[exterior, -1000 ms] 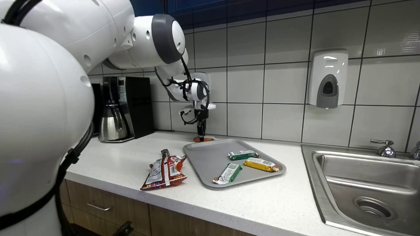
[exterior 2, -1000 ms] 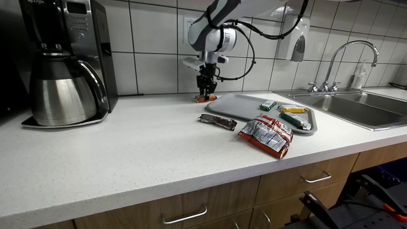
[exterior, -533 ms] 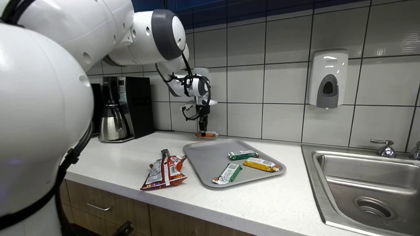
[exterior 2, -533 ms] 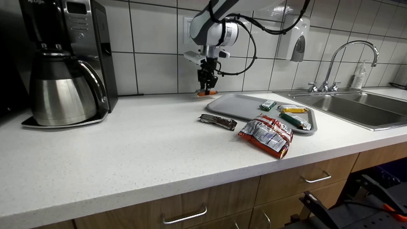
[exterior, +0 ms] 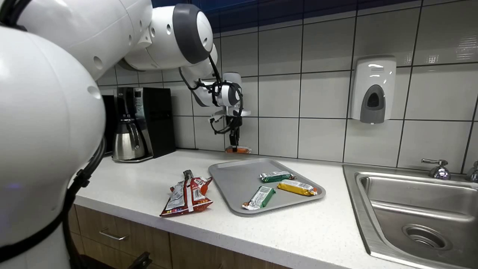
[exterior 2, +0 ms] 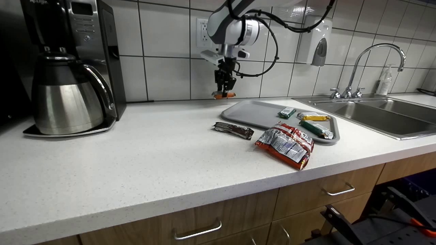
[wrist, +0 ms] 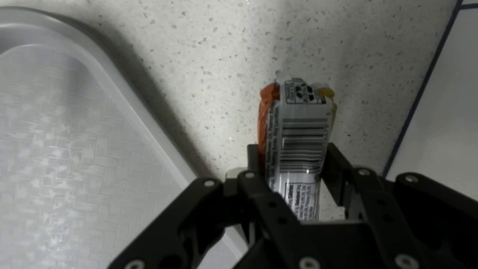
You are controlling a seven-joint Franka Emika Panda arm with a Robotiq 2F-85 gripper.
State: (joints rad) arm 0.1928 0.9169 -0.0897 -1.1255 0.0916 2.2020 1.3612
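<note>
Above counter [exterior 2: 136, 163], gripper [wrist: 292, 155] clamped on orange bar [wrist: 300, 123], lifted since a second ago; tray [exterior 2: 255, 112] near, three bars [exterior 2: 313, 117] on it; bag [exterior 2: 286, 144], dark bar [exterior 2: 234, 130] nearby.

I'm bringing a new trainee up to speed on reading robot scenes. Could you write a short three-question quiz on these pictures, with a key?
1. True or false: the gripper is holding an orange bar.
2. How many wrapped bars lie on the gray tray? A) two B) three C) four
3. Fill in: the red bag lies on the ____, beside the tray.

Key: 1. True. 2. B. 3. Counter.
</note>
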